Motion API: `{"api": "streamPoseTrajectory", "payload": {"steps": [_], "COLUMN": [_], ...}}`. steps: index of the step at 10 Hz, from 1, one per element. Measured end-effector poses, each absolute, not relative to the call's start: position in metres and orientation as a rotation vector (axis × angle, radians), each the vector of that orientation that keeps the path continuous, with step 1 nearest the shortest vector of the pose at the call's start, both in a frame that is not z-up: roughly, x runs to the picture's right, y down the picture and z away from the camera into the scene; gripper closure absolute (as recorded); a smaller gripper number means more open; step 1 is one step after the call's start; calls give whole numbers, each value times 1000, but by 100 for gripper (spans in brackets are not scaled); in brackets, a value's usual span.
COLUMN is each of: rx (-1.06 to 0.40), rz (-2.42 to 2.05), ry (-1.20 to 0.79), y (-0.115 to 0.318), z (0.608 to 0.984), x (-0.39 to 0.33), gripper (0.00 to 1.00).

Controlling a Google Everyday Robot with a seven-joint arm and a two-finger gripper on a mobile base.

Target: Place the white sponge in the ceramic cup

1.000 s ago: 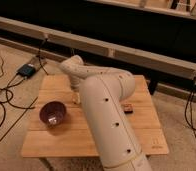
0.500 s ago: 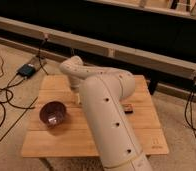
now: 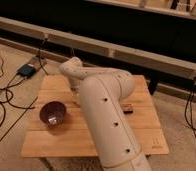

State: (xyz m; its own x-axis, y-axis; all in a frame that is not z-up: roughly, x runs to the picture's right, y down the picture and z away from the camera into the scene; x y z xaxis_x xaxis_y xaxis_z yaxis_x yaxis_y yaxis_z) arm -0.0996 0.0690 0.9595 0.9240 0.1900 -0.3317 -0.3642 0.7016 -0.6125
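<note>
We find the arm (image 3: 103,100) hiding its gripper's fingers, the white sponge and the ceramic cup over the table (image 3: 146,135); grip state cannot be told, but the gripper is pointing nearly straight down.

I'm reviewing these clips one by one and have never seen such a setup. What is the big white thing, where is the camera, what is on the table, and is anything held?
The big cream tube is the robot's single arm. It rises from the bottom edge, bends at an elbow and folds back leftward over a wooden table. The only camera looks down on the table from high up, on the arm's side. A dark purple bowl stands on the left, and a small dark flat bar lies just right of the arm. The fingers of the gripper at the arm's end are hidden behind the arm, so I cannot tell whether it holds anything. No white sponge or ceramic cup shows.
</note>
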Motion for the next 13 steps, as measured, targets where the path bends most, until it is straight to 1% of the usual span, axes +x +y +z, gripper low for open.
{"api": "streamPoseTrajectory", "payload": {"steps": [2, 4, 5, 7, 10, 13], "rx": [-732, -734, -732, -718, -674, -623], "rz": [320, 330, 334, 340, 328, 357], "ry": [248, 234, 219, 165, 80, -7], "y": [68, 66, 64, 54, 33, 0], "z": [958, 955, 952, 940, 911, 882], "x": [-101, -104, -108, -122, -141, -156], "gripper": [80, 98, 100, 100, 100, 100]}}
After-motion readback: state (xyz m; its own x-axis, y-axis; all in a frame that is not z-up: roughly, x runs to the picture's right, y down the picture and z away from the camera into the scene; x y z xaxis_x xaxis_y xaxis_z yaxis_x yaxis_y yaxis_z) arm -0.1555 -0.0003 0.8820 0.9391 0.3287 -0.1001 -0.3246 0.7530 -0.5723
